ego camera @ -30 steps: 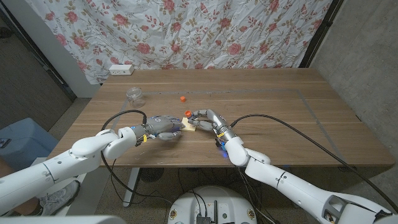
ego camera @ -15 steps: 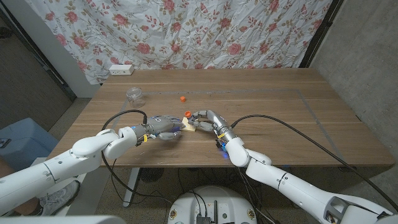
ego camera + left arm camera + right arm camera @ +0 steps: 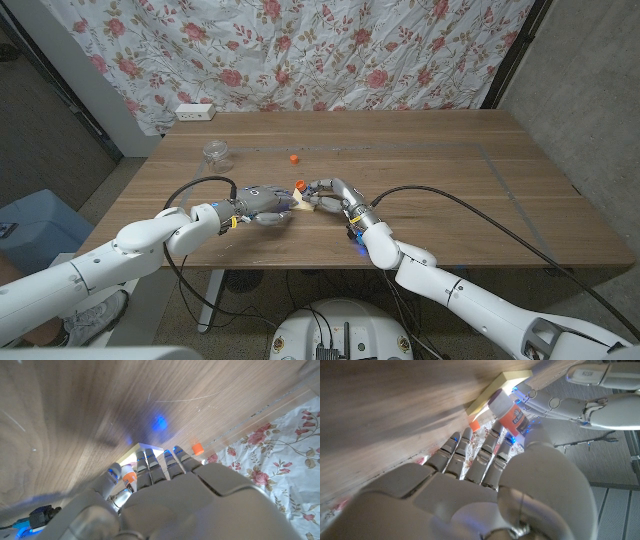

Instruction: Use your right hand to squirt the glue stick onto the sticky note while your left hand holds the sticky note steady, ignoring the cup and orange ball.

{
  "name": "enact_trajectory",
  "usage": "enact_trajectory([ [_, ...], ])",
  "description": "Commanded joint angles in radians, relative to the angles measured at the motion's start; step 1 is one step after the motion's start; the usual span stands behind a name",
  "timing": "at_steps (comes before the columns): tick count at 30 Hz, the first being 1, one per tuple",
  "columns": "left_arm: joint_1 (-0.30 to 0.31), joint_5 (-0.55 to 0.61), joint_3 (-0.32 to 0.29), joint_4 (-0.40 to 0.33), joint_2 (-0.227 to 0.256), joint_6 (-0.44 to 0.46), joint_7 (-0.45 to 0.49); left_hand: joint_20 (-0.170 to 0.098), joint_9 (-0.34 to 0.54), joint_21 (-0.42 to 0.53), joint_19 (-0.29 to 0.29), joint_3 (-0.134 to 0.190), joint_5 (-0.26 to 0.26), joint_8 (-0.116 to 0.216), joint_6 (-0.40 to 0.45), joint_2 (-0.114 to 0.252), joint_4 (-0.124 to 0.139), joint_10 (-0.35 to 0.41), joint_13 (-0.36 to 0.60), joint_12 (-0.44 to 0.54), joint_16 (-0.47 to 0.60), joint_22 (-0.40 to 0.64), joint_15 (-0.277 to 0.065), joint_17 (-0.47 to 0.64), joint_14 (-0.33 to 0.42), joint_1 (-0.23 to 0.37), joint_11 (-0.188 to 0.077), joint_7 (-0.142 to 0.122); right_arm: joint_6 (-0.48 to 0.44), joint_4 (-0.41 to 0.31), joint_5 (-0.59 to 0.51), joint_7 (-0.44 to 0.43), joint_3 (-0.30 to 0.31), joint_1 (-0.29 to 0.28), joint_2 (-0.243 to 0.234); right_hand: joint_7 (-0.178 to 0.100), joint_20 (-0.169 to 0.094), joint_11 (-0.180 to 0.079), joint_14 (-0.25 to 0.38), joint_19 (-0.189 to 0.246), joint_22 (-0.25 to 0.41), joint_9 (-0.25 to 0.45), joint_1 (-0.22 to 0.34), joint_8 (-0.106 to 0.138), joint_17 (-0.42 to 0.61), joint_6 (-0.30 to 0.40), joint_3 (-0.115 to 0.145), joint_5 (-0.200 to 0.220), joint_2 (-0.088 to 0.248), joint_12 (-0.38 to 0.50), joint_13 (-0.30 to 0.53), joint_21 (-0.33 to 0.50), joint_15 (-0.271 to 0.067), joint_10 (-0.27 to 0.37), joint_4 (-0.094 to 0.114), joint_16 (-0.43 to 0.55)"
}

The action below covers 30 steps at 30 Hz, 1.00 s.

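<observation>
Glue stick (image 3: 509, 414) gripped by my right hand (image 3: 325, 190), tip at note (image 3: 506, 381); left hand (image 3: 262, 202) presses note, steadying it.

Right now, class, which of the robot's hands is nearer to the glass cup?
Left. The left hand rests at the sticky note, on the same side of the table as the cup. The right hand, holding the glue stick, lies farther off.

**Partly covered, partly unreadable**

The left hand (image 3: 262, 204) covers only the left edge of the sticky note (image 3: 303, 204) in the head view. The glue stick (image 3: 510, 412) label is too blurred to read, its lower end hidden behind the right hand (image 3: 475, 485). The cup (image 3: 216, 153) looks empty.
</observation>
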Motion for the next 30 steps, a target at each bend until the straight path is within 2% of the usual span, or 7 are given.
enact_trajectory([
  [1, 0.002, -0.001, 0.001, -0.004, 0.002, 0.001, -0.006, -0.115, 0.001, 0.007, 0.007, 0.006, 0.000, 0.005, 0.016, 0.090, -0.006, 0.006, 0.005, 0.004, 0.003, 0.004, -0.111, 0.002, 0.008, 0.006, 0.000, 0.001, 0.004, 0.011, 0.001, -0.009, 0.000, -0.001, 0.009, 0.002, -0.006, -0.002, -0.001, -0.004, 0.004, 0.001, -0.001, 0.005, 0.003, 0.007, -0.005, 0.003, 0.010, 0.000, 0.005, 0.001, -0.132, 0.010, -0.002, 0.010],
  [11, 0.006, -0.006, 0.000, -0.007, 0.003, 0.004, -0.010, -0.115, 0.002, 0.007, 0.008, 0.006, -0.001, 0.005, 0.018, 0.090, -0.007, 0.008, 0.005, 0.004, 0.003, 0.004, -0.110, 0.002, 0.010, 0.005, -0.003, 0.002, 0.018, 0.026, 0.002, -0.016, -0.003, 0.006, 0.020, 0.002, -0.007, -0.002, 0.000, -0.004, 0.004, 0.001, -0.002, 0.004, 0.004, 0.007, -0.005, 0.003, 0.013, 0.000, 0.005, 0.001, -0.131, 0.010, -0.002, 0.011],
  [30, -0.002, -0.009, 0.004, 0.000, -0.001, -0.004, -0.017, -0.115, 0.002, 0.007, 0.009, 0.007, -0.001, 0.004, 0.021, 0.089, -0.006, 0.012, 0.005, 0.003, 0.002, 0.004, -0.111, 0.002, 0.012, 0.004, -0.002, 0.002, 0.027, -0.014, 0.024, -0.039, 0.026, -0.008, 0.022, 0.002, -0.005, -0.002, -0.001, -0.006, 0.004, 0.001, -0.004, 0.003, 0.004, 0.006, -0.008, 0.002, 0.013, 0.000, 0.005, 0.000, -0.130, 0.009, -0.001, 0.011],
])
